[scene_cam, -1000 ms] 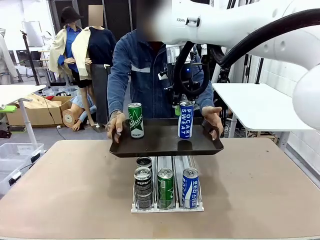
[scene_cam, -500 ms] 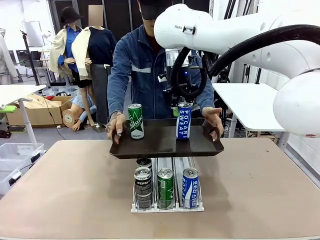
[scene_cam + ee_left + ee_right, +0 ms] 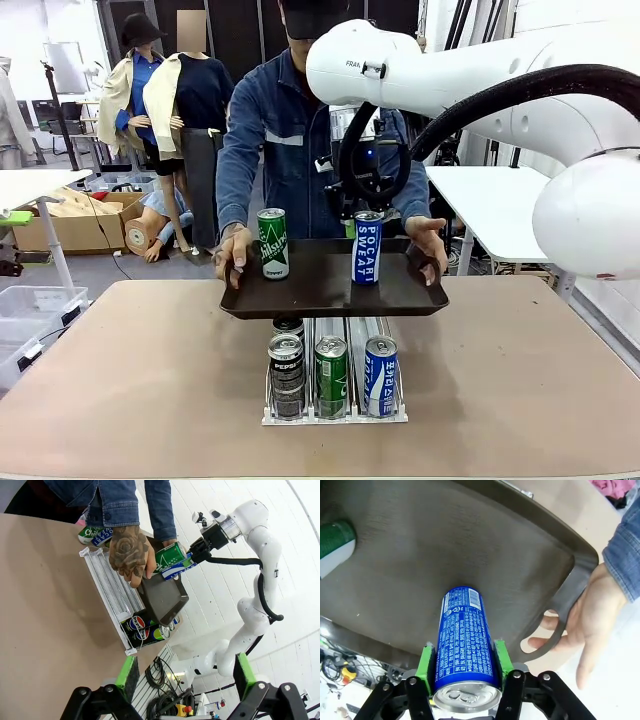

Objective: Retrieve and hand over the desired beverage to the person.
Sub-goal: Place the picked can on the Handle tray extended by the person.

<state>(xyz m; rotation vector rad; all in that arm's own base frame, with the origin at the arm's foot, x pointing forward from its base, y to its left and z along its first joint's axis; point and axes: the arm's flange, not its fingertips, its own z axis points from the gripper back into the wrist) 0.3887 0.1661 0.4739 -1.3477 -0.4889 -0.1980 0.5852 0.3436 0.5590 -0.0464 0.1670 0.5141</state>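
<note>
- Nearest on the desk [image 3: 120,400]: a white can rack [image 3: 335,412] with a black Pepsi can [image 3: 286,373], a green can [image 3: 331,375] and a blue can [image 3: 380,375] at its front edge, one more can [image 3: 288,326] behind the Pepsi; wide bare desk to both sides and in front.
- Just above the rack's far end: dark tray [image 3: 310,285] held level by the person [image 3: 290,140], left hand of picture [image 3: 232,252] on one short edge, other hand [image 3: 425,240] on the opposite handle cutout.
- On the tray, near its left edge: green Chilsung can [image 3: 272,242] upright, open tray floor between it and the blue can.
- Toward the tray's right half: blue Pocari Sweat can [image 3: 367,248] upright, pinched near its top by the right tool [image 3: 465,667], green pads pressed on both sides; base close to or on the tray floor, cannot tell which.
- Right of the blue can in the right wrist view: clear tray floor up to the rim and the person's fingers [image 3: 545,642].
- Left tool [image 3: 182,670] spread wide, gripping nothing, well away from tray and rack, free air around it.
</note>
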